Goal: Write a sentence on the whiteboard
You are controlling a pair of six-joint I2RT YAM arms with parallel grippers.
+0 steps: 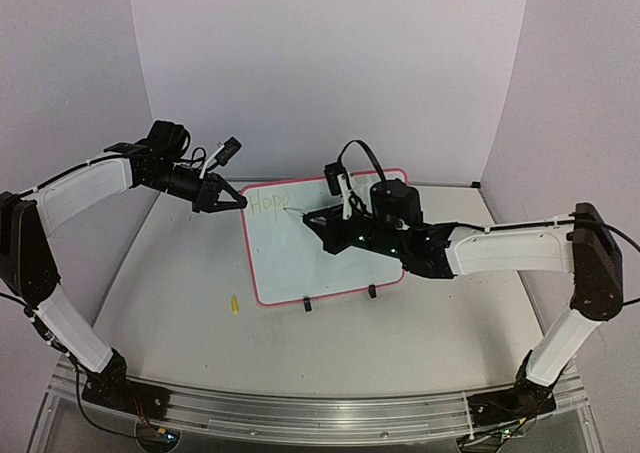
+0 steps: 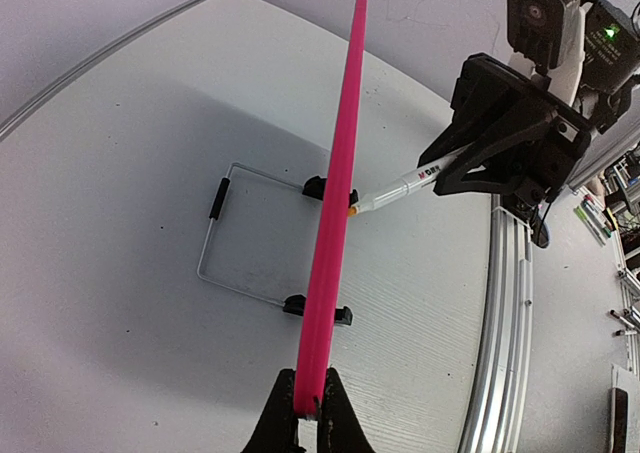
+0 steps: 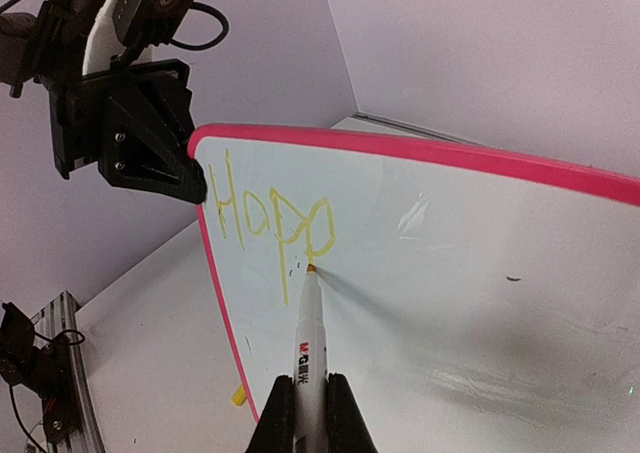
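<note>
The whiteboard (image 1: 300, 263), white with a pink frame, stands tilted on two black clip feet (image 1: 308, 304). My left gripper (image 1: 238, 202) is shut on its top left corner; the left wrist view shows the frame edge (image 2: 335, 203) pinched between the jaws of my left gripper (image 2: 308, 413). My right gripper (image 3: 310, 413) is shut on a white marker (image 3: 310, 343), whose tip touches the board just under the last yellow letter. Of the sentence (image 3: 270, 218), one line shows: "Hop" and one more looped letter, near the top left corner.
A yellow marker cap (image 1: 234, 304) lies on the table left of the board's lower left corner. A wire stand (image 2: 215, 233) lies behind the board. A metal rail (image 1: 300, 413) runs along the near table edge. Walls close in on three sides.
</note>
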